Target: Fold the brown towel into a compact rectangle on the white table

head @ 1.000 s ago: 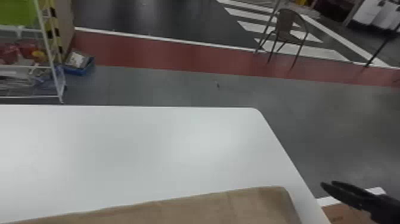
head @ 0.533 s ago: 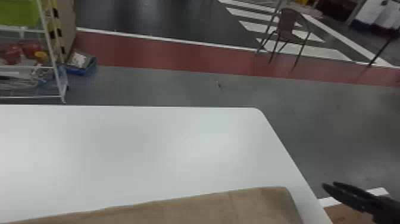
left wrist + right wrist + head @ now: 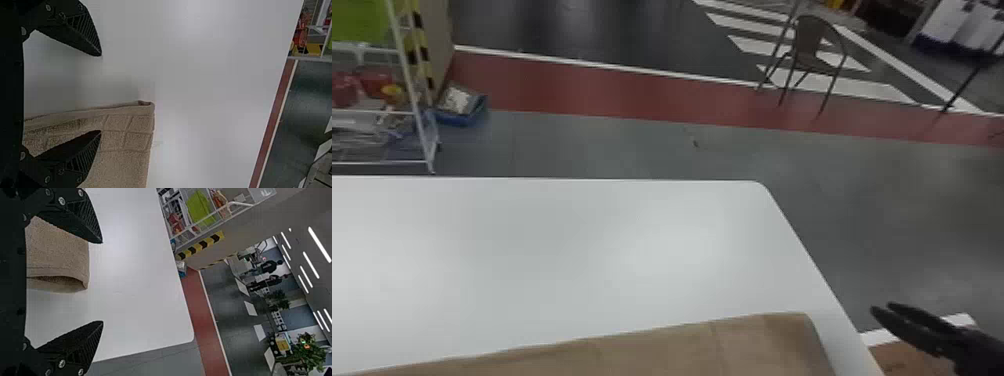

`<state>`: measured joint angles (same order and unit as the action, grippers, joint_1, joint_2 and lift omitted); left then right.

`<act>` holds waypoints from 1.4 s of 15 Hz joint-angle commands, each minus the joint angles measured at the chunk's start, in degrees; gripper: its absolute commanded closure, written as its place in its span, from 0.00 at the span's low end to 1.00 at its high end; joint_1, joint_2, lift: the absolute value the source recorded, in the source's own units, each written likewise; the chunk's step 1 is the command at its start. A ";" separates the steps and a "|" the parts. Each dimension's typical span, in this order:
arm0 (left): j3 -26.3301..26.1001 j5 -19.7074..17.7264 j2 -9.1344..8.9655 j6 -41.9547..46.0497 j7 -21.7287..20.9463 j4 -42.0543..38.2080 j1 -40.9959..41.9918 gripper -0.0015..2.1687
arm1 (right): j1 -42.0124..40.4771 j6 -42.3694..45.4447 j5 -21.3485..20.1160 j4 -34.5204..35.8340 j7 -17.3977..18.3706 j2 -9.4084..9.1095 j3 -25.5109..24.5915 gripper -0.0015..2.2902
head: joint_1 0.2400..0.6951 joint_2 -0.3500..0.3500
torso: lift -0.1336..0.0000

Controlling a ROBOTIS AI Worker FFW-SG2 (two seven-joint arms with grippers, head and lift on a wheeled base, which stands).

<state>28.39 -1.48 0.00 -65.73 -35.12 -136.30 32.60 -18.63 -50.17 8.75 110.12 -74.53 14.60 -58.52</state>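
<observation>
- Two grippers attend the work, both unloaded. The left gripper (image 3: 100, 93) has its fingers spread wide, one of them overlapping the cloth in its wrist view; contact cannot be confirmed.
- The right gripper (image 3: 102, 282) is likewise spread wide, with nothing between its pads that reads as gripped. In the head view it appears out past the table's right edge, against the floor (image 3: 907, 225).
- The brown towel (image 3: 652, 350) lies on the near part of the white table (image 3: 557, 250), its far edge slanting. Parted layers at one end suggest an earlier-stage fold, not the finished compact rectangle.
- Step in hand, as judged: between grasps, ahead of a further fold. The next move calls for lowering to an end or corner, pinching all layers, then carrying them over.
- Edges: the towel's right end lies near the table's right edge; overshoot there risks draping cloth over the side.
- Room: broad bare tabletop extends beyond the towel's far edge, ample for a fold or shift.
</observation>
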 commanded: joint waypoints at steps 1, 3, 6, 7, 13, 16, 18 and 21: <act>-0.17 0.08 -0.15 -0.15 -0.04 -0.02 0.00 0.13 | -0.27 0.64 0.39 -0.35 0.09 -0.10 -0.28 0.08 | 1.00 0.01 | 0.08; -0.26 0.60 -0.15 -0.50 -0.13 -0.11 0.09 0.14 | -0.36 0.81 0.57 -0.35 0.00 -0.01 -0.45 0.08 | 1.00 0.01 | 0.08; -1.05 1.31 -0.15 -1.38 -0.48 -0.37 0.27 0.14 | -0.62 0.81 1.01 -0.35 0.00 -0.01 -0.89 0.08 | 1.00 0.00 | 0.08; -1.32 1.40 -0.15 -1.56 -0.48 -0.55 0.44 0.14 | -0.71 0.81 1.09 -0.35 0.00 -0.01 -0.98 0.08 | 1.00 0.00 | 0.08; -2.64 1.66 -0.15 -4.37 -0.92 -1.60 0.79 0.16 | -0.89 0.81 1.18 -0.35 0.00 0.08 -0.98 0.08 | 1.00 0.00 | 0.08; -3.43 1.48 -0.15 -4.54 -0.83 -2.39 1.06 0.50 | -0.97 0.81 1.18 -0.35 0.00 0.08 -1.07 0.08 | 1.00 0.00 | 0.08; -3.34 0.78 -0.15 -4.37 -0.74 -2.92 1.15 0.73 | -1.06 0.81 1.18 -0.61 0.00 0.25 -1.16 0.08 | 1.00 0.00 | 0.08; -3.07 -0.45 -0.15 -4.54 -0.92 -4.24 1.23 0.85 | -1.15 1.52 1.27 -1.23 0.09 0.34 -1.33 0.08 | 1.00 0.00 | 0.08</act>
<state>25.15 -1.28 0.00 -70.15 -36.02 -139.81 33.81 -19.69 -48.96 10.00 109.11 -74.47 14.91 -59.79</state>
